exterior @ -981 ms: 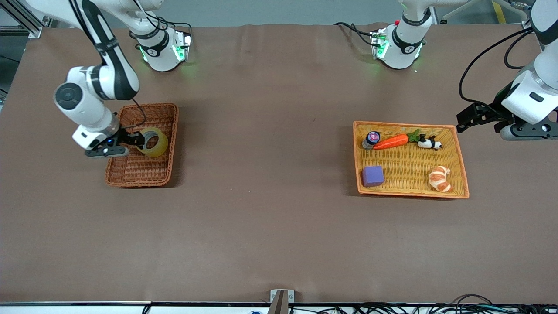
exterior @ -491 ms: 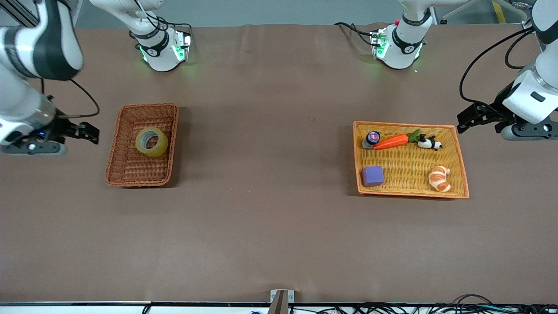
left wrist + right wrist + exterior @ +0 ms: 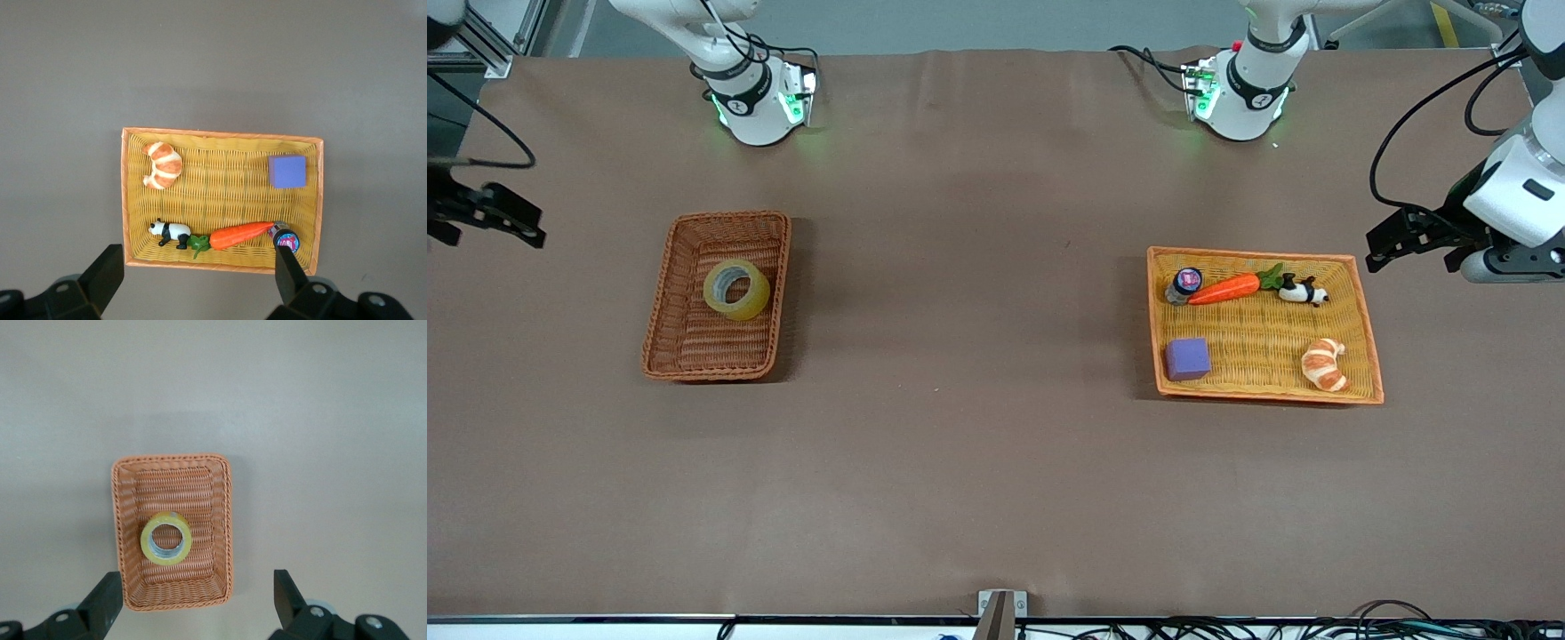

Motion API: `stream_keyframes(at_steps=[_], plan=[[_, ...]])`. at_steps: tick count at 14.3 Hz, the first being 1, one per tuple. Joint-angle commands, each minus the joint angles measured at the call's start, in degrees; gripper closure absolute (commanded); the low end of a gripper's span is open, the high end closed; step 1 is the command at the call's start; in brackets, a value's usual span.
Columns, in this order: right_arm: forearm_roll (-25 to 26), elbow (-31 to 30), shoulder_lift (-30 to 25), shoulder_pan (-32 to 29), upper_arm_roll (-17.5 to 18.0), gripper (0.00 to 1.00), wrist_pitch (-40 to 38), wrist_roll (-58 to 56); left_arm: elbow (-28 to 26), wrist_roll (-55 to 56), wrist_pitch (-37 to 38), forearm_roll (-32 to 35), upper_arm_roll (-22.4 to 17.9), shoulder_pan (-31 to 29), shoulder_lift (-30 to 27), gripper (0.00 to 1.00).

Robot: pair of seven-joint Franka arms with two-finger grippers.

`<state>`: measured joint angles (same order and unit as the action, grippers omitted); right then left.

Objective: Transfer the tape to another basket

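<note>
Tape: the tape (image 3: 736, 289) lies flat in the basket (image 3: 685, 359), ring hole facing up, at about 2 to 3 o'clock from the basket's middle; nothing grips it. The right wrist view shows it (image 3: 166, 538) resting on the woven floor of the basket (image 3: 124, 540).
Basket: dark reddish-brown wicker, on the bench (image 3: 978, 444) toward the right arm's end.
Right end effector: right end effector (image 3: 487, 216) is up in the air over the bench edge at the right arm's end, at about 10 o'clock from the basket in the front view; fingers spread apart, holding nothing.
Left end effector: left end effector (image 3: 1403, 237) hangs over bare bench at about 2 o'clock from the yellow basket (image 3: 1369, 342); fingers (image 3: 103, 277) spread wide, empty.
Yellow basket: orange-rimmed, toward the left arm's end; holds a purple cube (image 3: 1188, 358), a croissant (image 3: 1324, 364), a carrot (image 3: 1224, 288), a panda figure (image 3: 1304, 291) and a small round jar (image 3: 1184, 283). The carrot lies between the jar and the panda.
</note>
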<state>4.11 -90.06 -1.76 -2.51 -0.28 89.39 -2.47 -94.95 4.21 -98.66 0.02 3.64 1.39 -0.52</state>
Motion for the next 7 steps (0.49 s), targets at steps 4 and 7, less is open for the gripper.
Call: stream_keyframes(at_steps=[4,7], plan=[[-4.29,0.68,-1.58,0.14,-2.01,0.0,-1.06,-0.08,4.58,1.93,0.57,1.47,0.41,0.89,3.24,0.0],[-4.29,0.59,-1.58,0.14,-1.66,0.0,-1.14,-0.08,4.77,2.03,0.66,1.47,0.23,1.42,3.6,0.0]])
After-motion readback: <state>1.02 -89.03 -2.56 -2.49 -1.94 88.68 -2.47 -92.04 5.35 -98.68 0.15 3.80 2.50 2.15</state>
